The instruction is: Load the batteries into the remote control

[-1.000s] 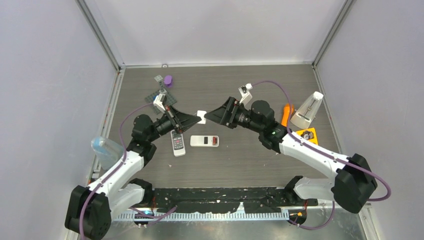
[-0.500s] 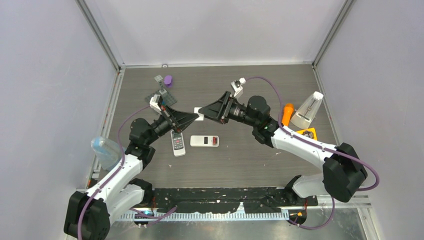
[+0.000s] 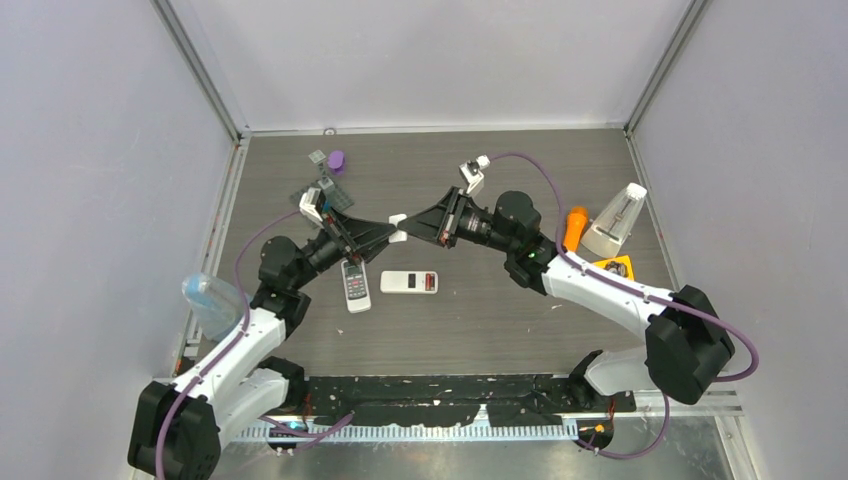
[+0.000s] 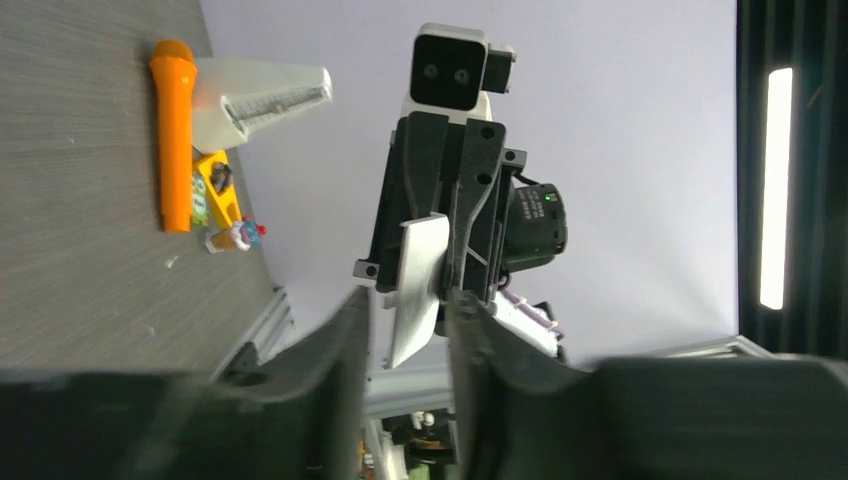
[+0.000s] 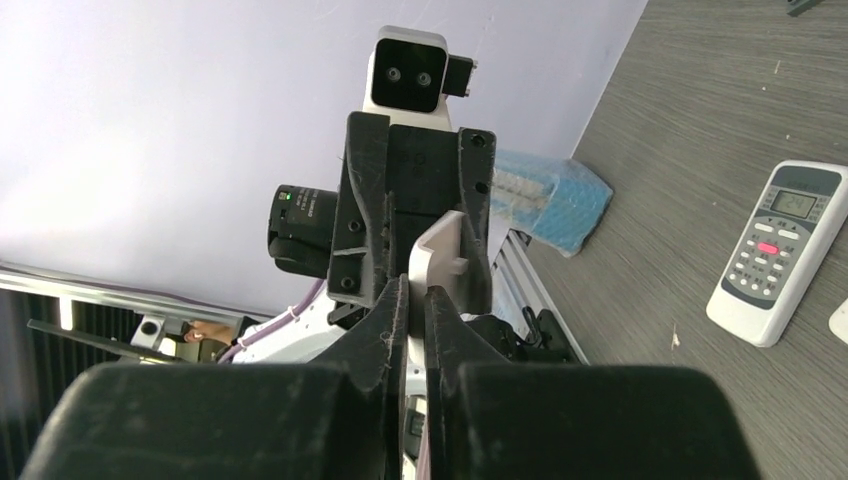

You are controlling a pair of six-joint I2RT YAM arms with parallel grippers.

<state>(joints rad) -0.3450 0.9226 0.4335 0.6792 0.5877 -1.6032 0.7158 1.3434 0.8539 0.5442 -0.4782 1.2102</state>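
A: What did we make of the step in hand?

B: We judged it a mid-air handover. The right hand (image 5: pixel 415 286) was pressed together on one end of the small flat white plastic plate (image 4: pixel 415 270). The left hand (image 4: pixel 405 296) stood spread, one finger on either side of the plate's other end, with a gap showing.

A: How would we have done it well?

B: We would have trusted the right hand's pinch first. Then we would have drawn the left hand straight back along its own line, so that neither finger dragged the plate askew. We took the plate for a battery cover, so keeping it level mattered for fitting it later.

A: And where did the task's things lie?

B: The white rectangular remote control (image 3: pixel 405 282) lay flat on the dark wood-grain desk (image 3: pixel 480 330). It was below the two meeting hands and a little toward the arm bases, well apart from both. A red-and-dark patch in its open bay looked to us like the batteries (image 3: pixel 430 281), though it was too small to be sure. A grey button-faced remote (image 3: pixel 355 285) lay just beside it, on the left hand's side.
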